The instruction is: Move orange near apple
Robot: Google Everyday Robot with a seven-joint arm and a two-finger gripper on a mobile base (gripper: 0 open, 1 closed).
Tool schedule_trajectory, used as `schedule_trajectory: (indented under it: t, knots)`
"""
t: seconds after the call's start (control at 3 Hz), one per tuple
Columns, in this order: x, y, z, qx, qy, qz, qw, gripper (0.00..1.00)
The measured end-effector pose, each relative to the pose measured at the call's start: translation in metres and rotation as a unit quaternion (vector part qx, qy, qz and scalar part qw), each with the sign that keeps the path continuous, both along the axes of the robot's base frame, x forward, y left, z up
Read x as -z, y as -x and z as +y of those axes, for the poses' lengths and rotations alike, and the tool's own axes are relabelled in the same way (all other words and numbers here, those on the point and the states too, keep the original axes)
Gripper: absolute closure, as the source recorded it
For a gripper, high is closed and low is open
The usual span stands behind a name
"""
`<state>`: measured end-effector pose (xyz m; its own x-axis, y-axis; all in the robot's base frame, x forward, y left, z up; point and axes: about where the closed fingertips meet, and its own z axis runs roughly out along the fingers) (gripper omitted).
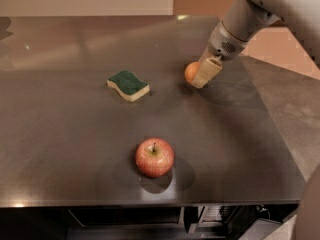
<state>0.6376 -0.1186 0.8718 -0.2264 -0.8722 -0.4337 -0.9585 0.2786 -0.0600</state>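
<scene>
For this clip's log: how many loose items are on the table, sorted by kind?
Fruit: 2, the apple and the orange
Sponges: 1, the green-topped sponge
Total: 3 items on the table
The gripper is not counted; it is down against the orange's right side, toward the far right of the table.

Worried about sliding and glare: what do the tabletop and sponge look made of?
Tabletop: dark, smooth, semi-gloss, perhaps stone or metal; it mirrors the apple and light glare. Sponge: seemingly soft foam, pale base under a matte green scrub layer. The gripper is at the orange, far right.
</scene>
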Motion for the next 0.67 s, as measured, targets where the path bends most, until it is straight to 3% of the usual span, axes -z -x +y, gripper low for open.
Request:
schedule_trajectory:
  t: [0.33,0.67]
  knots:
    - [-0.02,0.045,-0.004,-0.043,-0.01,-0.002,0.999,1.0]
    - [-0.031,0.1,-0.001,-0.097,-0.01,0.006,0.9952,1.0]
